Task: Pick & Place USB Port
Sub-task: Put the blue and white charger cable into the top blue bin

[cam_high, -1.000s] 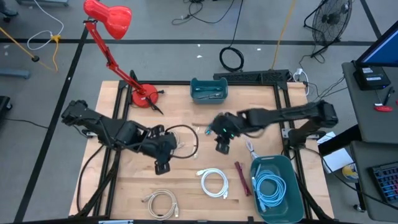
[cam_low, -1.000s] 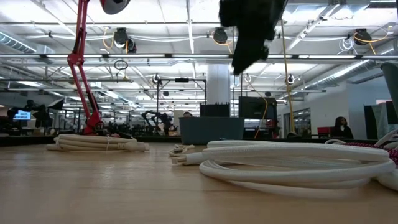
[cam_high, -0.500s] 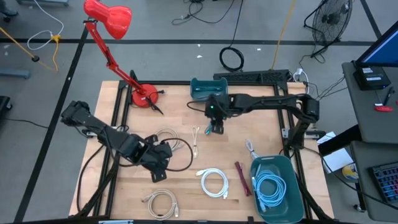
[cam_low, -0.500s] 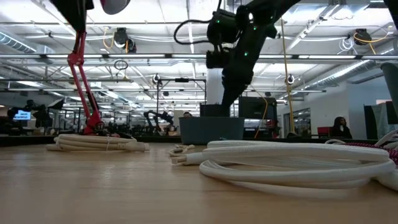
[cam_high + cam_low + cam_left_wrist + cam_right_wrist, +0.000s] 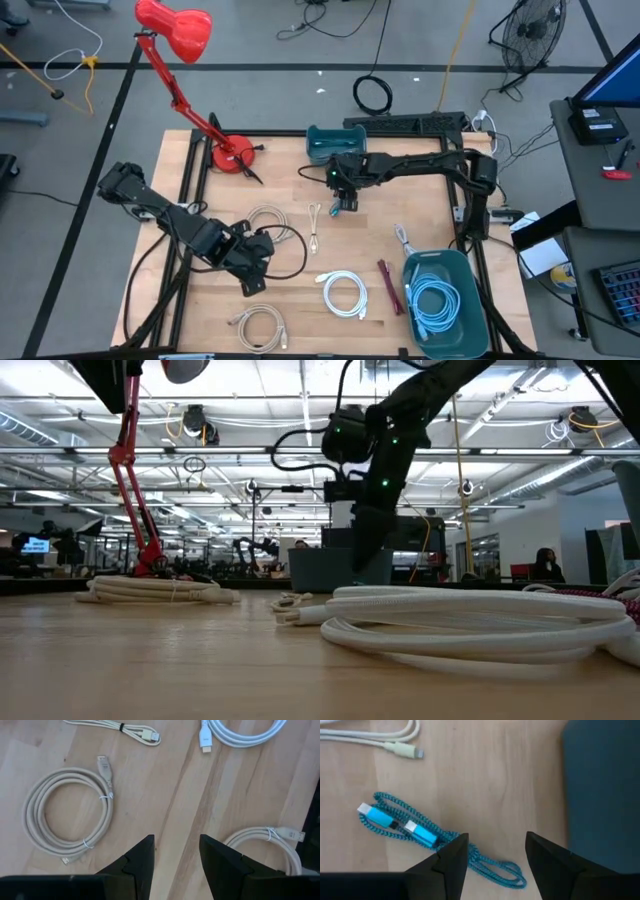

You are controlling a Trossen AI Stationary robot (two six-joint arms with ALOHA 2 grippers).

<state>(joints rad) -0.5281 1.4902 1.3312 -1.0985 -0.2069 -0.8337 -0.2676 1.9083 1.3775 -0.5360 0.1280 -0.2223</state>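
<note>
Two arms work over the bench [image 5: 200, 330]. Nearest the front edge, the left end effector [image 5: 176, 851] hangs with its fingers spread and empty over bare wood between a beige coiled cable [image 5: 67, 810] and a second pale coil [image 5: 265, 847]. Farther back, the right end effector [image 5: 496, 851] is likewise spread and carrying nothing, poised just above the task's thing, a teal braided USB cable [image 5: 427, 840] with light blue plugs, which lies loose on the wood just beside a dark teal bin [image 5: 336, 145]. The likely fault is a partial catch: a descent centred on the thin braid rather than on the plugs could pinch a single strand, so the bundle would unravel or trail, or a finger could clip the bin wall. A white coiled cable [image 5: 470, 622] fills the low view's foreground and conceals the teal cable there. From above, the arm covers that cable only partly. The second pale coil is cut off at the frame edge. Contents of the blue basket [image 5: 445, 300] at the right front corner appear to be more cable.
</note>
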